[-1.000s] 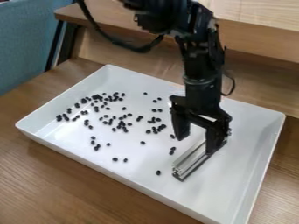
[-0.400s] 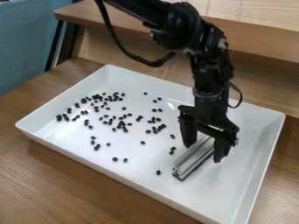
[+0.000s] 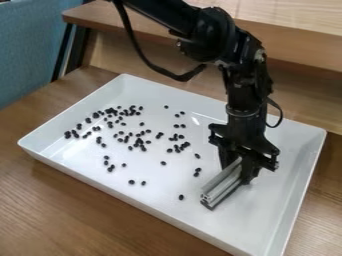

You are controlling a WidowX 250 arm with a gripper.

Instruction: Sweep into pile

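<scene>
The black gripper [image 3: 238,170] hangs low over the right half of the white tray [image 3: 180,210], its two fingers closed around the silver metal bar [image 3: 222,184]. The bar has a dark strip along its bottom and lies on the tray floor, its near end pointing toward the lower left. Scattered black beans [image 3: 139,142] cover the left and middle of the tray, densest toward the upper left. A few strays lie just left of the bar, one of them near the bar's front end.
Around the tray is a brown wooden table [image 3: 80,210]. A raised wooden ledge [image 3: 300,47] runs behind it. Blue fabric [image 3: 33,45] stands at the upper left. The tray's raised walls enclose the work area.
The gripper has moved slightly right and its fingers have closed on the bar from a wide spread. The bar's front end has shifted a little to the right. The beans have not moved.
</scene>
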